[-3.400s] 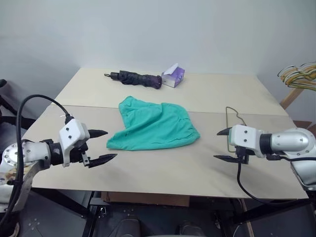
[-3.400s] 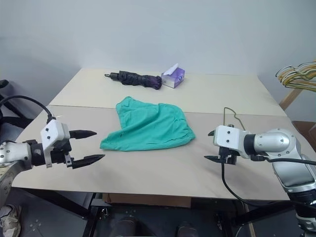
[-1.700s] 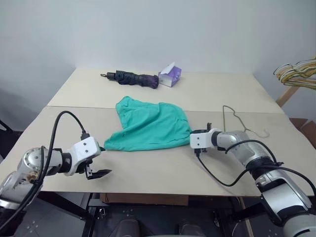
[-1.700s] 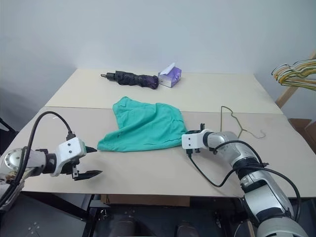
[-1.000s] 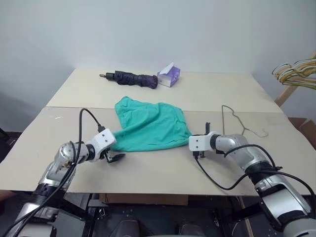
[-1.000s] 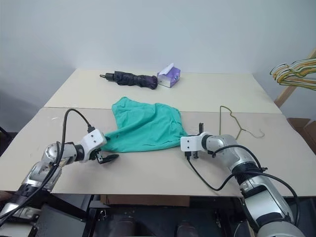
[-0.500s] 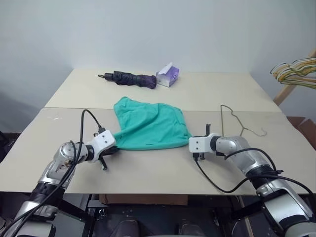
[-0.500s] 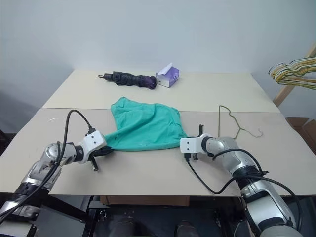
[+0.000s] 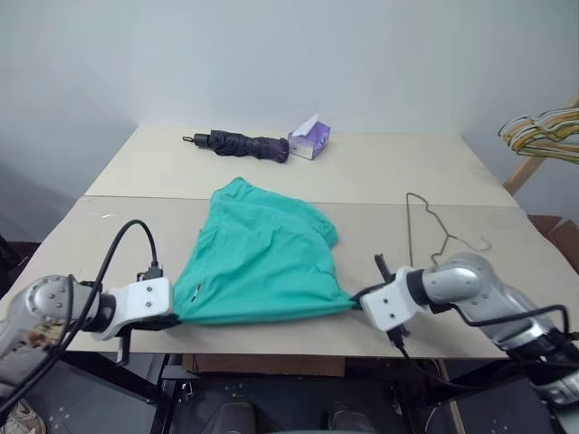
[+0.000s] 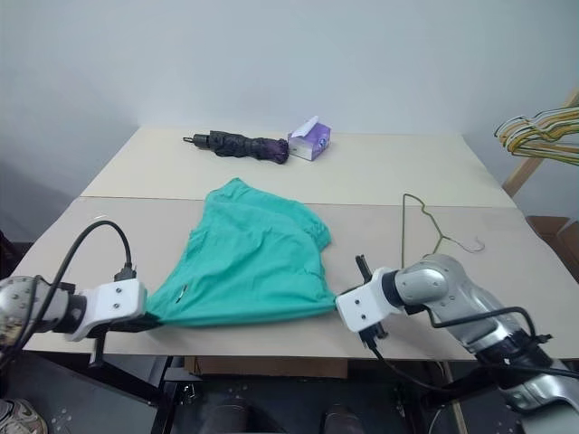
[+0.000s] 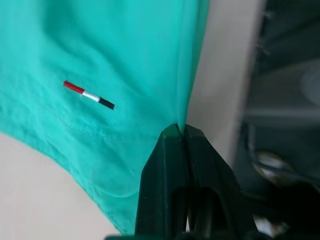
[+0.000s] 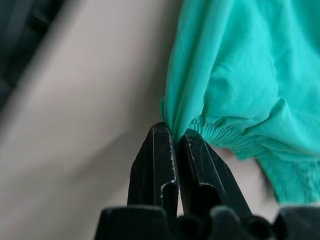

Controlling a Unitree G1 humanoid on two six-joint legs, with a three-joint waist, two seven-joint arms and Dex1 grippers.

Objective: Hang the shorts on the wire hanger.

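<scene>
Both fingers pairs pinching the shorts (image 9: 258,267) corners, beige table (image 9: 407,167), pale wall behind

The shorts (image 9: 258,267) are teal-green, with a tiny tag (image 11: 88,95) striped red, white and black. The counter (image 9: 380,172) is pale beige. Each pincer – left (image 11: 179,135) and right (image 12: 173,134) – has black fingers. The umbrella (image 9: 240,144) is dark, the tissue box (image 9: 312,137) purple, the wire hanger (image 9: 434,226) olive-green.

Bright, even, soft light without glare; both wrist views blur toward their backgrounds.
</scene>
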